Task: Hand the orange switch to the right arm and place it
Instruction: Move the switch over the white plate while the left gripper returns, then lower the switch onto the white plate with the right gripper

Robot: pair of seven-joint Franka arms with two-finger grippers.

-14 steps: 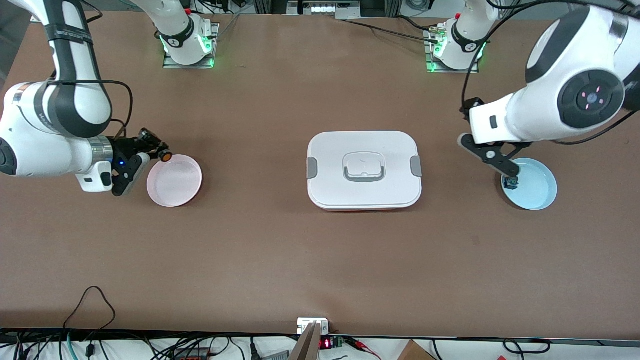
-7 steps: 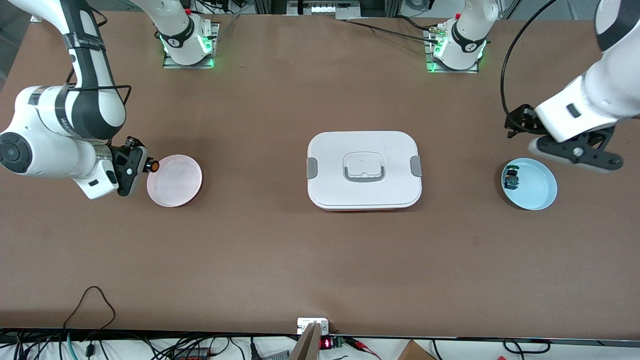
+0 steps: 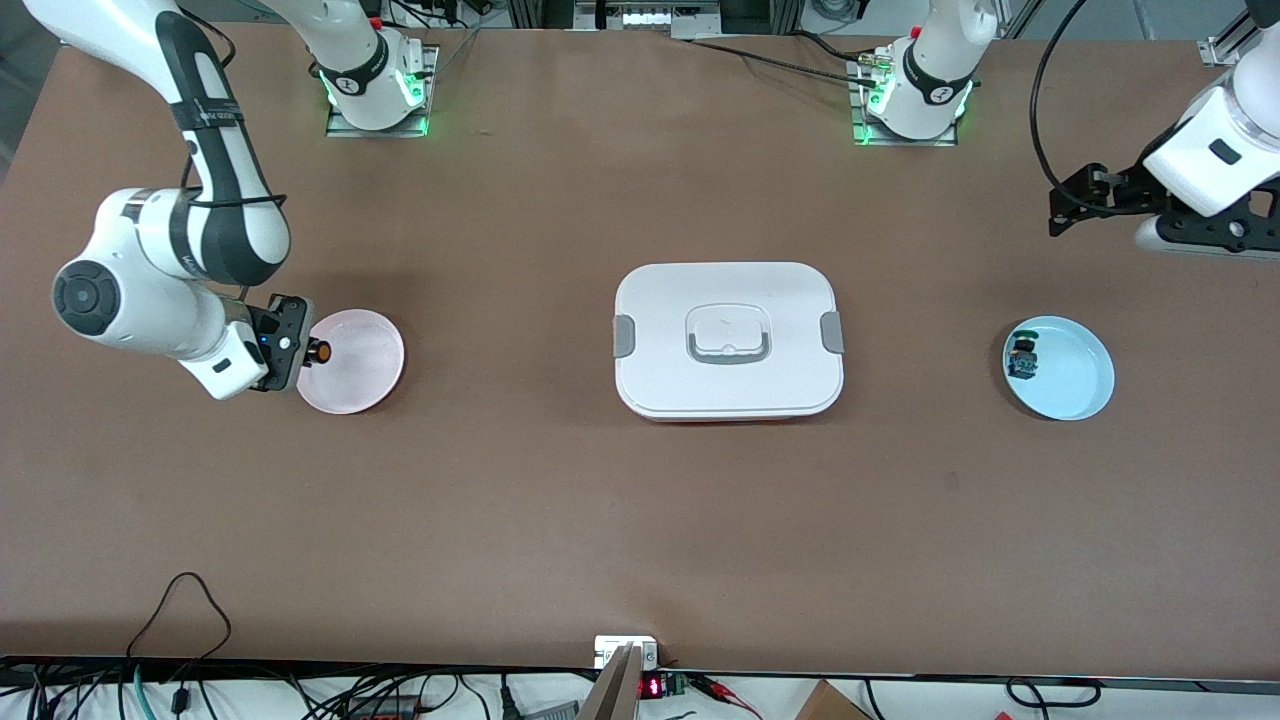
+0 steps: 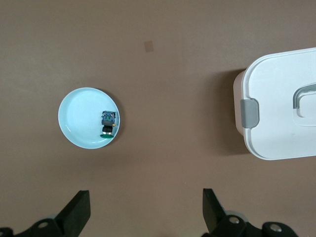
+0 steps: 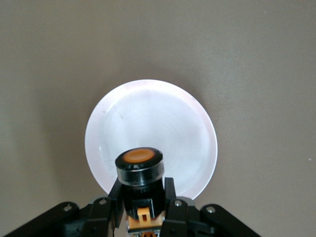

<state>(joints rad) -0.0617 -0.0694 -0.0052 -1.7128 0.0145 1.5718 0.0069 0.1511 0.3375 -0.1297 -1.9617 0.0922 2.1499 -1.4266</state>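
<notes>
The orange switch [image 3: 318, 351] [image 5: 139, 165], a small black cylinder with an orange cap, sits between the fingers of my right gripper [image 3: 303, 352] [image 5: 141, 191], which is shut on its body. The cap points toward the pink plate [image 3: 362, 368] [image 5: 163, 118], and the switch hangs just over the plate's rim at the right arm's end of the table. My left gripper [image 3: 1215, 232] [image 4: 145, 210] is open and holds nothing. It hangs high over bare table at the left arm's end, away from the blue plate [image 3: 1078, 380] [image 4: 79, 121].
A small black-and-blue part with a green top [image 3: 1022, 358] [image 4: 107, 122] lies in the blue plate near its rim. A white lidded box [image 3: 728, 340] [image 4: 281, 108] with a grey handle and clips stands in the middle of the table between the two plates.
My right gripper swung round and carried the switch down to the pink plate's rim. My left arm lifted off the blue plate and drew back toward its end of the table.
</notes>
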